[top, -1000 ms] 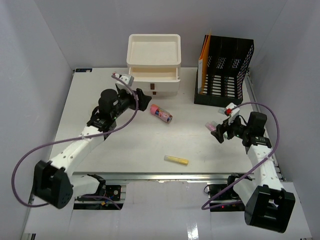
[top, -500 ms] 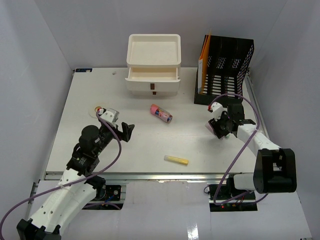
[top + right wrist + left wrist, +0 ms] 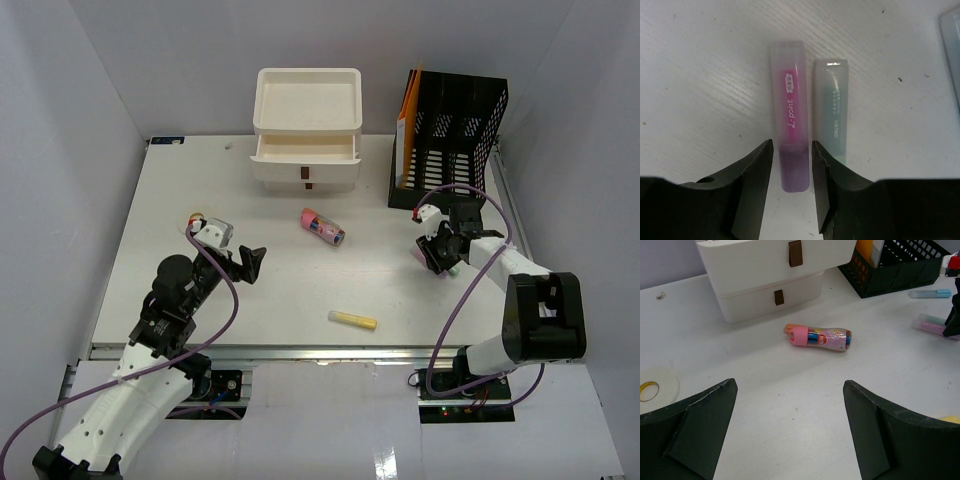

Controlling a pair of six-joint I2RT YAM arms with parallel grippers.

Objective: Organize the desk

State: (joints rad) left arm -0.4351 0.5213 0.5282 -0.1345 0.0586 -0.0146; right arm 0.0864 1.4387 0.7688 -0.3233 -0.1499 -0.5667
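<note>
The desk is a white tabletop. My right gripper is lowered at its right side. Its jaws stand close on both sides of the purple end of a pink highlighter, which lies flat on the desk. A green highlighter lies right beside the pink one, outside the jaws. My left gripper hovers wide open over bare desk at the near left, holding nothing. A pink-capped tube lies ahead of it.
A cream drawer unit stands at the back, its top drawer pulled out. A black file rack is at the back right. A yellow highlighter lies near the front edge. A tape roll sits at the left, a blue highlighter by the rack.
My left arm drew back from the drawer unit to the near left. My right gripper moved in over the pink highlighter and its jaws narrowed around it.
</note>
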